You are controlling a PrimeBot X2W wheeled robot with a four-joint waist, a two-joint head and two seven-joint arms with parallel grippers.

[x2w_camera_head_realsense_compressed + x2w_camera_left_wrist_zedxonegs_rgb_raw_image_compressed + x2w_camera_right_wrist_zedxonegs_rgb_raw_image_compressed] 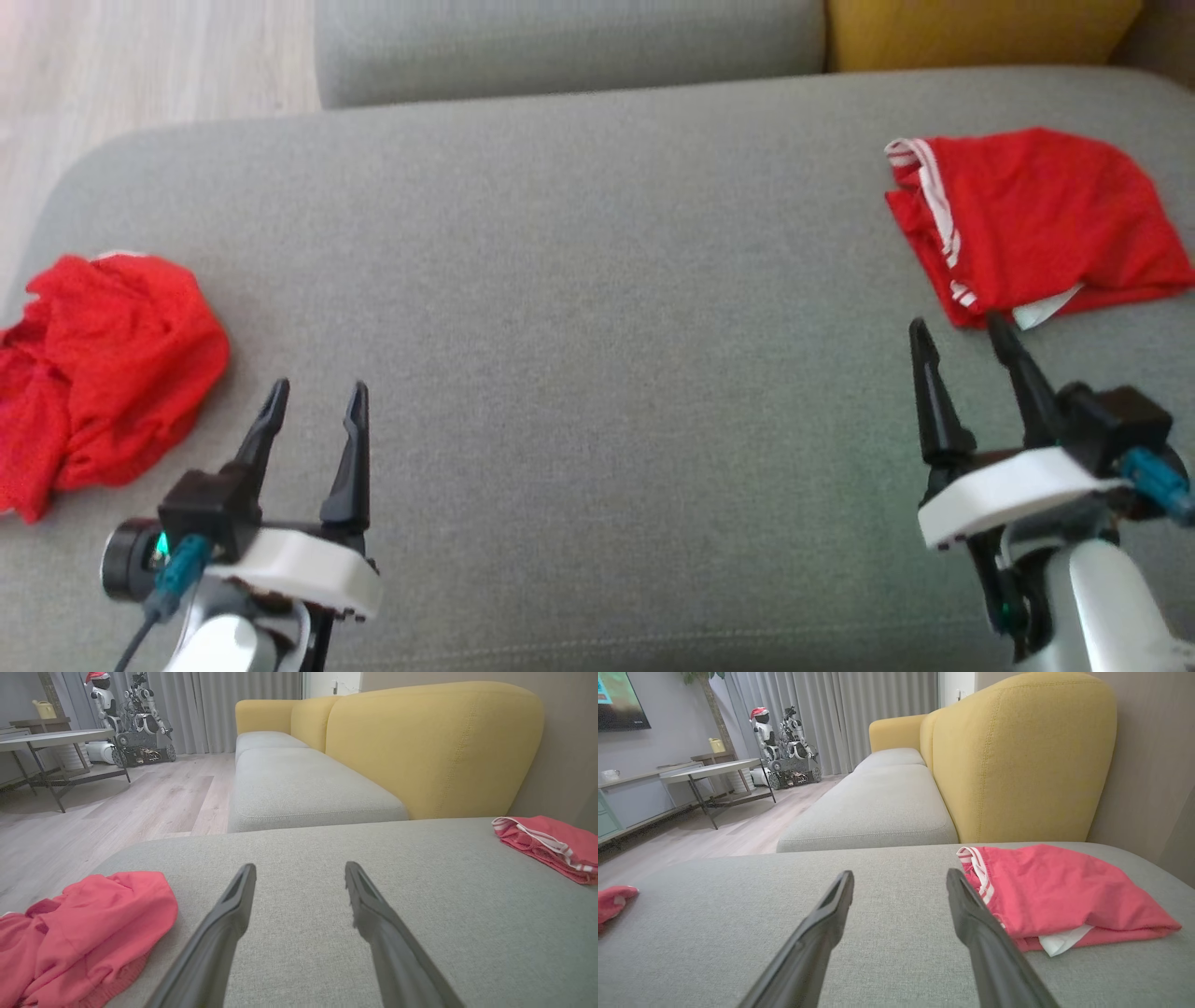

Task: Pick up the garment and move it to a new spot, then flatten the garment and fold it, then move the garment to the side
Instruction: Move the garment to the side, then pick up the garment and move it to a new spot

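Two red garments lie on the grey sofa seat point(597, 280), well apart. A crumpled garment point(112, 373) is heaped at the left edge. A folded garment point(1036, 215), with white stripes along one hem, lies fairly flat at the right edge, farther back.

The left gripper point(319, 387) hovers over bare seat just beside the heap. The right gripper point(959, 322) sits with its tips next to the folded garment's near corner. I cannot tell whether they touch the cloth. The fingers point(350, 457) of both are spread wide and released, holding nothing.

The folded garment looks finished and set aside, so the step in hand is probably the pick-up of the crumpled one.

That calls for the left gripper to swing toward the left edge, come down onto a raised fold of the heap and pinch a good bunch of cloth. It can then carry the garment to the bare middle of the seat, where there is room to spread it flat.
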